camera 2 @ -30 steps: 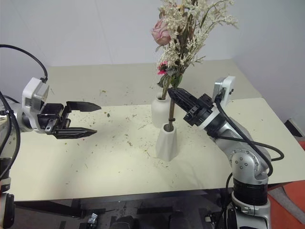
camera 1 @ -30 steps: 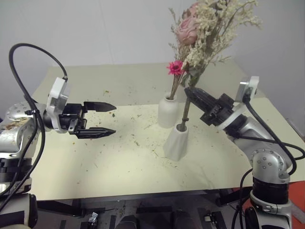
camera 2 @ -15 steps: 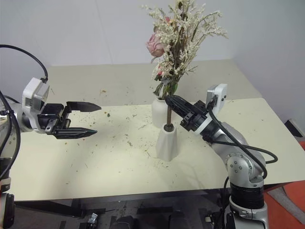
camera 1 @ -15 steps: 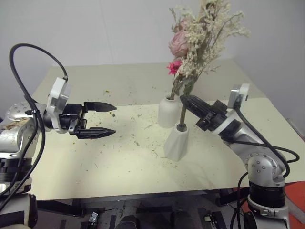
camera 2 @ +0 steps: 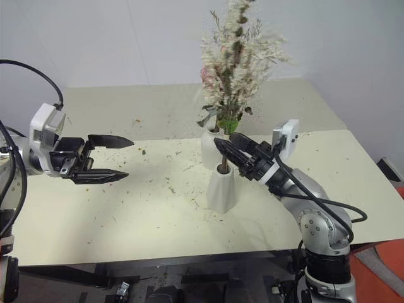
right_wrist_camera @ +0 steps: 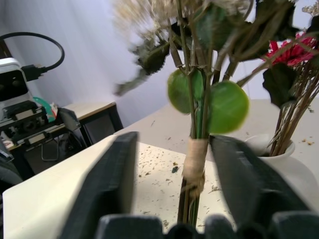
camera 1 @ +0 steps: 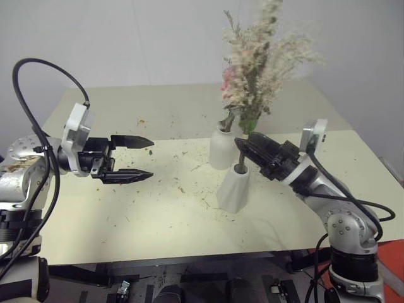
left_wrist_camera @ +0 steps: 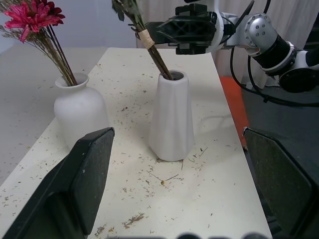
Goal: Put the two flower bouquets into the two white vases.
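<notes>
Fuller bouquet [left_wrist_camera: 149, 47] stands in cone vase [left_wrist_camera: 171, 117] between parted right fingers [right_wrist_camera: 117, 181].

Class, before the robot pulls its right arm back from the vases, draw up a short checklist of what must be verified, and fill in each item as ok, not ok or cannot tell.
1. Fuller bouquet has its stems in the cone vase mouth: ok.
2. Thin bouquet stands in the rounded vase: ok.
3. Right claw fingers spread to either side of the wrapped stem, not pinching it: ok.
4. Fuller bouquet settled and at rest: cannot tell; its top is blurred.
5. Cone vase upright on the table: ok.
6. Left claw open and well clear of both vases: ok.
</notes>
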Controlling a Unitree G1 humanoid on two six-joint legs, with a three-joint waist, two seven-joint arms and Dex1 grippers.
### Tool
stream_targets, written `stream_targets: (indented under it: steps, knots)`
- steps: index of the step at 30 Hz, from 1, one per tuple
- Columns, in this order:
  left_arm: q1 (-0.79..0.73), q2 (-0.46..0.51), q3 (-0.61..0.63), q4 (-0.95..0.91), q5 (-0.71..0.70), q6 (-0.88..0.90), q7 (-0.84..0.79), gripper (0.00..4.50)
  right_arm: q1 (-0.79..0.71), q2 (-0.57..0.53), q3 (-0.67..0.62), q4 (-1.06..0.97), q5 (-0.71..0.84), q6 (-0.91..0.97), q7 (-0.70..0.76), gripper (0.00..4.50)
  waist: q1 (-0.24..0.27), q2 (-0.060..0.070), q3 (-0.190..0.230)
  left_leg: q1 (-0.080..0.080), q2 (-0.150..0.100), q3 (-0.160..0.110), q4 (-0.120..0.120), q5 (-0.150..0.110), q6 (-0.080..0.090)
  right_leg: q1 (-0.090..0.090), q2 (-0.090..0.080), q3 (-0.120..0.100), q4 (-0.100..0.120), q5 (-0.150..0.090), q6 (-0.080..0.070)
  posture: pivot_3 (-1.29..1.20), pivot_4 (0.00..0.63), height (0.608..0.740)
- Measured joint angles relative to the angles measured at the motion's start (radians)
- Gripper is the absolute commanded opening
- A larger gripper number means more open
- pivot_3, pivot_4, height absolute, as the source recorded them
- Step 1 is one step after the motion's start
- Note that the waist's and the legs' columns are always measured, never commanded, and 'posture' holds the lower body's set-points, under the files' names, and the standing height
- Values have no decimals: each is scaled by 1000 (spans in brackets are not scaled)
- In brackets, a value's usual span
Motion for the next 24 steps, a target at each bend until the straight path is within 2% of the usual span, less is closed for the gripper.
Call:
stream_targets:
  steps: [2, 13, 20, 24]
  knots:
    - [0, 0, 0, 0, 0, 0, 0, 4500, 19, -14, -2, -13, -1, -6, 18, 4484, 0, 0, 0, 0, 0, 0, 0, 0, 0, 0, 0, 0, 0, 0, 0, 0, 150, 740]
    - [0, -1, -1, 1, 1, -1, 1, 4500, 58, -57, -13, -31, 14, 0, 43, 4484, 0, 0, 0, 1, 0, 0, 0, 0, 0, 0, 0, 0, -1, 0, 0, 0, 150, 740]
    - [-1, -4, -7, 0, 1, -1, 2, 4500, -78, -98, -6, 116, 64, 94, 92, 4484, 0, 0, 0, 1, 0, 0, 0, 0, 0, 0, 0, 0, -1, 0, 0, 0, 150, 740]
    - [0, -4, -6, -2, 1, -1, 7, 4500, -150, -135, 0, 184, 92, 148, 172, 4484, 0, 0, 0, 0, 0, 0, 0, 0, 0, 0, 0, 0, 0, 0, 0, 0, 150, 740]
